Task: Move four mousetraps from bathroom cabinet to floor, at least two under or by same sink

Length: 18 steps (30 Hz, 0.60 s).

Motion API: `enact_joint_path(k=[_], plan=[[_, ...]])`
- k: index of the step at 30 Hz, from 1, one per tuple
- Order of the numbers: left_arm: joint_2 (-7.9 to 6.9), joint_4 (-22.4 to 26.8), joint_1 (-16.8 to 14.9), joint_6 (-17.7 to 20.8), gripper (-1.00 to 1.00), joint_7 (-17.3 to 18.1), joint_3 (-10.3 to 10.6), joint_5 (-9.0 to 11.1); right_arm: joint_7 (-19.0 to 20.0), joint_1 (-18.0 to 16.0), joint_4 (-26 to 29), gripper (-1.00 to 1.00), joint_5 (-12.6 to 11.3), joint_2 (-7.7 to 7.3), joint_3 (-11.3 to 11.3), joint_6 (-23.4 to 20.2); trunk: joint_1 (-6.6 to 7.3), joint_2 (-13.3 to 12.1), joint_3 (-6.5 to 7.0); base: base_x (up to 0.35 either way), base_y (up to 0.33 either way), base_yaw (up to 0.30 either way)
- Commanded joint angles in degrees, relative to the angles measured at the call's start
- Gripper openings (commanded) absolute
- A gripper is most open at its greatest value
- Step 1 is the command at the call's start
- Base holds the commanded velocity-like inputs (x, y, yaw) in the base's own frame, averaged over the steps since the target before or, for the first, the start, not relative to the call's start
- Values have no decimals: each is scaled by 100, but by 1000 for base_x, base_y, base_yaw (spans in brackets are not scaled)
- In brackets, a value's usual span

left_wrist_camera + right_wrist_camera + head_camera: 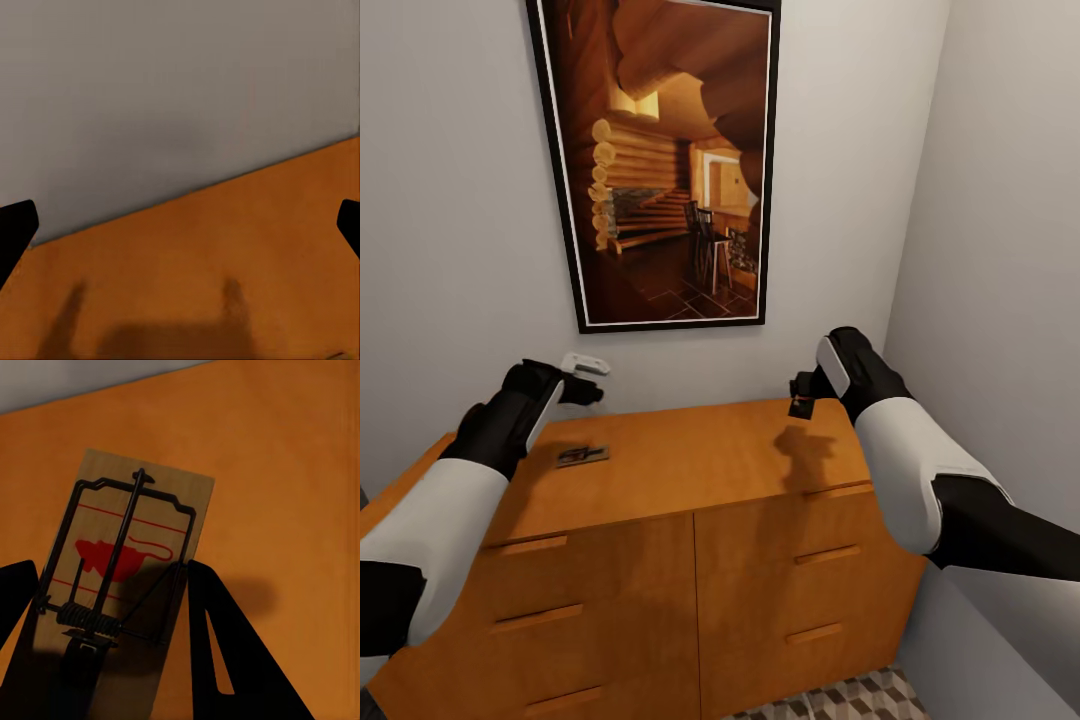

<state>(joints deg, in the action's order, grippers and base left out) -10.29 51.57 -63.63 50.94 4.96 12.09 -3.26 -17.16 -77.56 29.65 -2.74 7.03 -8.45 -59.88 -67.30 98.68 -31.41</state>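
The orange-brown cabinet (690, 465) stands against the wall below me. One mousetrap (582, 455) lies flat on the left part of its top. My right gripper (801, 392) hovers above the right part of the top, shut on another mousetrap (124, 562), a small wooden board with dark wire and a red mark, held between the two black fingers (225, 660). Its shadow falls on the wood beneath. My left gripper (586, 392) hangs open just behind the lying mousetrap, near the wall. In the left wrist view the gripper (180, 225) has nothing between its wide-apart fingers.
A small white piece (586, 363) is part of my left gripper. A large framed picture (660, 160) hangs over the cabinet. A side wall (1010, 250) closes in at the right. Cube-patterned floor tiles (860, 698) show below the cabinet.
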Motion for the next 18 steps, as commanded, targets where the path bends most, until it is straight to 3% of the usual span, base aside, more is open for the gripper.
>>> enact_joint_path(k=[1, 10, 11, 18], plan=[[-39, -27, -38, -12, 100, 73, 47, -71, -42, -5, 4, -100, -33, 4, -34, -12, 0, 3, -7, 0, 0, 0], [-331, -236, -105, -302, 100, 361, 335, -387, -42, -5, -17, -100, -26, -26, -34, -12, 0, 3, -7, 0, 0, 0], [-457, -245, -106, -777, 100, 6197, 386, -2115, -42, -5, -18, -100, -26, -29, -34, -12, 0, 3, -7, 0, 0, 0], [-494, -259, -106, -861, 100, 6269, 413, -2132, -47, -5, -47, -100, -25, -34, -34, -12, 0, 3, -7, 0, 0, 0]])
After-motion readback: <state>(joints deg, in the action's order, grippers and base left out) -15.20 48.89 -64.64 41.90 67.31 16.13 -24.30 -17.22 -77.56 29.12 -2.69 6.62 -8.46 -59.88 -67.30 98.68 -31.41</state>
